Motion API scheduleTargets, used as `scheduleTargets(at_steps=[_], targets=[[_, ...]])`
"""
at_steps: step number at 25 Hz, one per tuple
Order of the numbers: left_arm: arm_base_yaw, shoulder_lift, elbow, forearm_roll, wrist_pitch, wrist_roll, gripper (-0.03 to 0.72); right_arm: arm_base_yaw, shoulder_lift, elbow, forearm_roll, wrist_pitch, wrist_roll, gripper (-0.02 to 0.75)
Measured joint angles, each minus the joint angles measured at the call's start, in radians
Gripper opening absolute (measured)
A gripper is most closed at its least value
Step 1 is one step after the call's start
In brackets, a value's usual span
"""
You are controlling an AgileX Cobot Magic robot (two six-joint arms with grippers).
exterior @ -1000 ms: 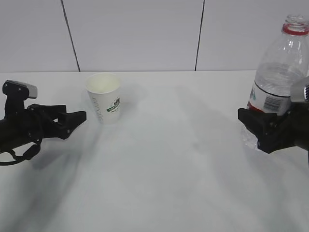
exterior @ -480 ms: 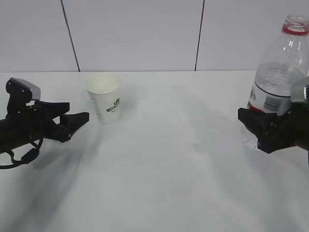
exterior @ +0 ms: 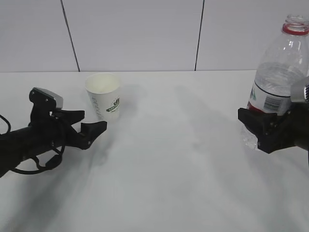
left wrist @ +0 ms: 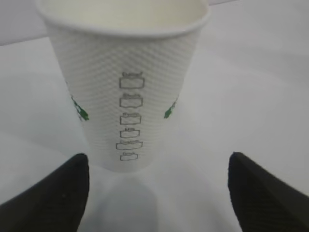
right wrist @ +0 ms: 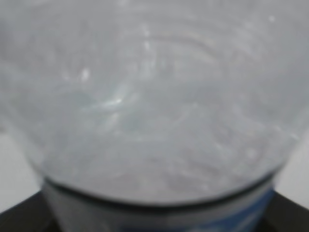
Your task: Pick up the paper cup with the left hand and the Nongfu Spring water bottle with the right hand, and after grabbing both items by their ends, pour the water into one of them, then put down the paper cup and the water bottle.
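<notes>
The paper cup (exterior: 104,97) stands upright on the white desk (exterior: 164,159), left of centre and near the rear edge, with its mouth open upward and its green logo facing right in the exterior view. The left claw (exterior: 89,129) lies low over the desk just in front of and to the left of the cup, its arm reaching in from the left edge. In the left wrist view the cup (left wrist: 126,87) fills the centre of the frame, and the two black fingers (left wrist: 50,195) sit at the lower corners, spread wider than the cup base with bare desk visible between each finger and the cup; the left claw is open and holds nothing. The Nongfu Spring water bottle (exterior: 279,72) is upright at the right edge, uncapped, with a red neck ring at the top. The right claw (exterior: 263,133) is clamped on the lower body of the bottle, just below the red-and-white label. In the right wrist view the clear bottle wall (right wrist: 154,96) fills nearly the whole frame, blurred. Water is faintly visible through the bottle's clear wall.
</notes>
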Motion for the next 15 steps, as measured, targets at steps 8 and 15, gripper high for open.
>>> scheduleTargets(at_steps=[8,15], targets=[[-0.041,0.043,-0.071,-0.085,0.002,0.000,0.680,0.000,-0.001,0.000,0.000,0.000,0.001,0.495],[-0.041,0.100,-0.144,-0.105,0.018,0.000,0.680,0.000,-0.001,0.002,0.000,0.006,0.001,0.495]])
